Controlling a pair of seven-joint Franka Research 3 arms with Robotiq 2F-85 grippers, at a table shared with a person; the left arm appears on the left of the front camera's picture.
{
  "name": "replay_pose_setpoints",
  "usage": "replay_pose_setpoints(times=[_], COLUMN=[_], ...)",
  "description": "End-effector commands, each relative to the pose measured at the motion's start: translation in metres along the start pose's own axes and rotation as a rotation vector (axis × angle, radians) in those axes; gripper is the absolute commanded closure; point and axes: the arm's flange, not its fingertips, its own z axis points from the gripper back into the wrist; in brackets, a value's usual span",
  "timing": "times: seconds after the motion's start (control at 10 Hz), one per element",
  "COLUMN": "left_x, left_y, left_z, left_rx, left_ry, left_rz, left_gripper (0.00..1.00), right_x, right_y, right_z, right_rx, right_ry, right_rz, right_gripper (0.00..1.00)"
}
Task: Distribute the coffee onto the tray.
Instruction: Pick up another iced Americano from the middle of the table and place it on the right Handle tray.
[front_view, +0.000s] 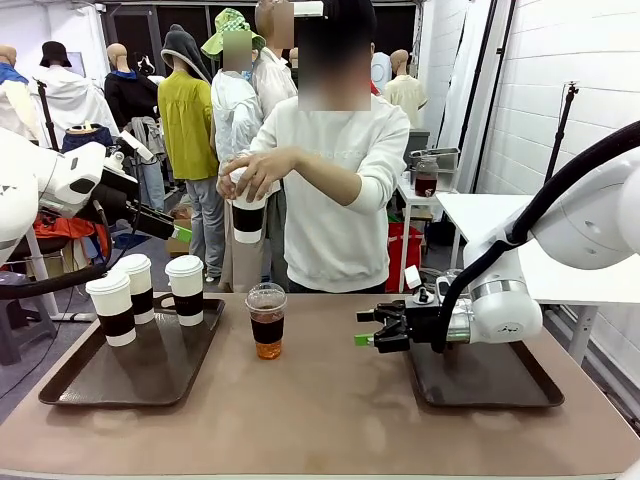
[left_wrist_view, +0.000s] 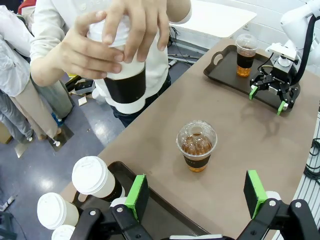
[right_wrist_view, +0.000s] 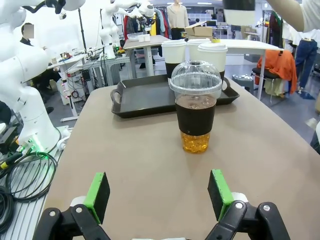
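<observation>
The table (front_view: 320, 420) has a smooth, matt brown top. On it lie two dark brown trays, rectangular with rounded corners, a low raised rim and cut-out handles: the left tray (front_view: 150, 370) and the right tray (front_view: 490, 380). Their surface is hard and a little shiny.

My left arm is raised over the left side of the table, and the left gripper (left_wrist_view: 196, 189) looks at a shallow slant across it. Its jaws stand wide apart and hold nothing. My right arm lies low and nearly level, reaching toward the robot's left past the near left corner of the right tray. The right gripper (right_wrist_view: 158, 182) hangs just above the table top, also spread wide and empty, and it faces the clear cup (front_view: 266, 322).

Three paper cups (front_view: 135, 287) stand upright and close together at the far end of the left tray, white with white lids and dark brown sleeves. A fourth paper cup (front_view: 248, 215) of the same kind is in the air beyond the far edge of the table, held in the person's hands (front_view: 255, 172), with fingers over its lid.

The clear cup stands on the bare table between the trays, nearer the left one. It has a transparent dome lid, a dark band around the middle and brown liquid that looks amber at the bottom. A second clear cup (left_wrist_view: 245, 54) stands upright at the far end of the right tray.
</observation>
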Motion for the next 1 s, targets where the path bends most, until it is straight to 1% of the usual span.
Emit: replay_pose_setpoints(times=[0.0,0.2,0.4,0.6,0.9], left_x=[-0.002,-0.002,-0.002,-0.002,-0.002], left_y=[0.002,0.002,0.002,0.002,0.002], left_z=[-0.001,-0.001,-0.001,-0.001,-0.001], left_rx=[-0.013,-0.013,-0.013,-0.013,-0.013], left_ry=[-0.009,-0.009,-0.009,-0.009,-0.009], left_rz=[0.0,0.0,0.0,0.0,0.0], left_gripper=[0.0,0.0,0.0,0.0,0.0], right_x=[0.004,0.004,0.007,0.008,0.011], right_y=[-0.004,-0.008,-0.011,-0.011,-0.013], right_z=[-0.01,-0.023,-0.042,-0.061,-0.086], right_rx=[-0.014,-0.026,-0.028,-0.026,-0.007], right_ry=[0.003,-0.006,0.013,0.011,0.017], right_rz=[-0.003,0.002,0.008,0.007,-0.001], right_gripper=[0.0,0.0,0.0,0.0,0.0])
